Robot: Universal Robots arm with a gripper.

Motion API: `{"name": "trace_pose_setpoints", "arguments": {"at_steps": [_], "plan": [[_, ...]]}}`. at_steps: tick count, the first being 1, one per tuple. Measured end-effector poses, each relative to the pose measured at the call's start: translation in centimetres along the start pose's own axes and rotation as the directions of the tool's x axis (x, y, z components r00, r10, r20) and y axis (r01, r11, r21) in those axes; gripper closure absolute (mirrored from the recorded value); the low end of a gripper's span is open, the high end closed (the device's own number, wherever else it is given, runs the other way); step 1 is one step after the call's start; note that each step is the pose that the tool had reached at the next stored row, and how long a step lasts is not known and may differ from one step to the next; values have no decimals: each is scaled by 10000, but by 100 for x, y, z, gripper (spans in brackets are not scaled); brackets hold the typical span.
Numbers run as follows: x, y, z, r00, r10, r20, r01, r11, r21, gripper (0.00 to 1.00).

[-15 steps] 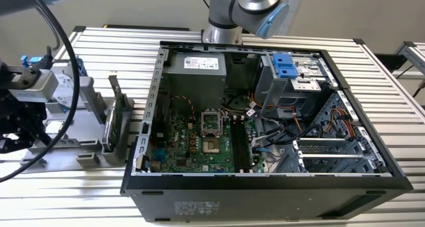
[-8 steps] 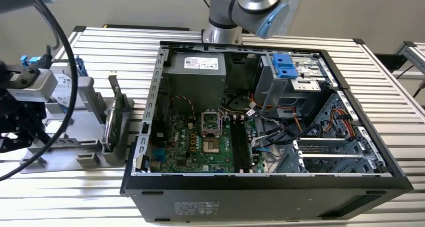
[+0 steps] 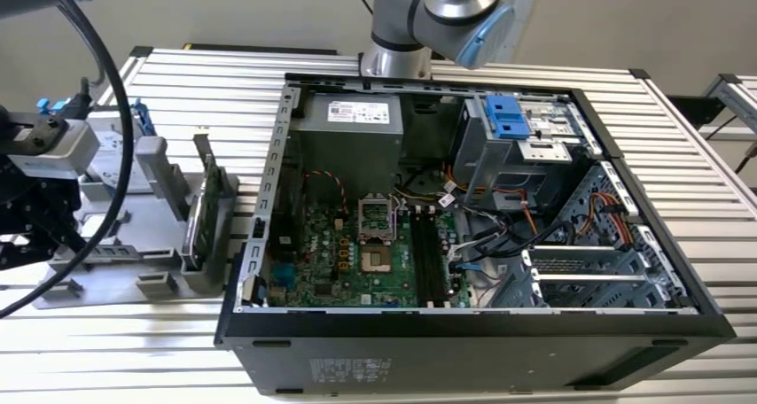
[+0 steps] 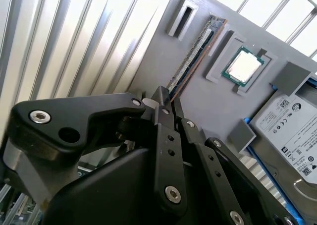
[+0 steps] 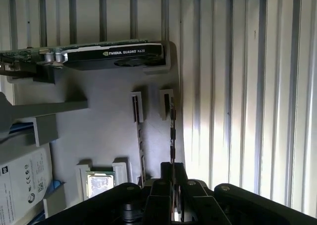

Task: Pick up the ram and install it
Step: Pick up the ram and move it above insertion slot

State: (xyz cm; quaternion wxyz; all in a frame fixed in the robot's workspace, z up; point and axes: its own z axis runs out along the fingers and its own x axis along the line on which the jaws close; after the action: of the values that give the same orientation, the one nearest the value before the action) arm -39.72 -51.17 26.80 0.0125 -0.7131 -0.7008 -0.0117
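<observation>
Tabletop [image 3: 662,112]: ribbed metal slats, brightly lit.
Tray [image 5: 99,131]: grey, set on the tabletop beside the opened case [image 3: 473,333].
Fingers [image 5: 167,174]: drawn narrow; the ram [image 5: 172,131] is clamped between them.

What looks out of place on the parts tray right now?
Nothing stands out. The ram is held on edge, lifted clear of its holders in the grey tray, with the gripper shut on one end. The graphics card, processor and hard drive sit squarely in their holders.
</observation>
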Motion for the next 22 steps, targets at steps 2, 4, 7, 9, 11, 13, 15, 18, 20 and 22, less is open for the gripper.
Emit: {"name": "trace_pose_setpoints", "arguments": {"at_steps": [2,4,7,9,11,13,15,18,20,22], "plan": [[0,-1,-10,10000,29,1,-29,10000,-1,100],[1,-2,-19,10000,58,0,-58,10000,-1,100],[1,-3,-31,9999,100,0,-100,9999,-3,100],[1,-4,-39,9999,128,1,-128,9999,-4,100],[2,-4,-46,9999,156,1,-156,9999,-4,100],[2,-5,-52,9998,184,0,-184,9998,-5,100],[2,-6,-58,9998,210,0,-210,9998,-6,100],[2,-7,-68,9997,250,0,-250,9997,-8,100],[2,-8,-74,9996,275,1,-275,9996,-8,100],[3,-9,-80,9995,302,0,-302,9995,-10,100]]}}
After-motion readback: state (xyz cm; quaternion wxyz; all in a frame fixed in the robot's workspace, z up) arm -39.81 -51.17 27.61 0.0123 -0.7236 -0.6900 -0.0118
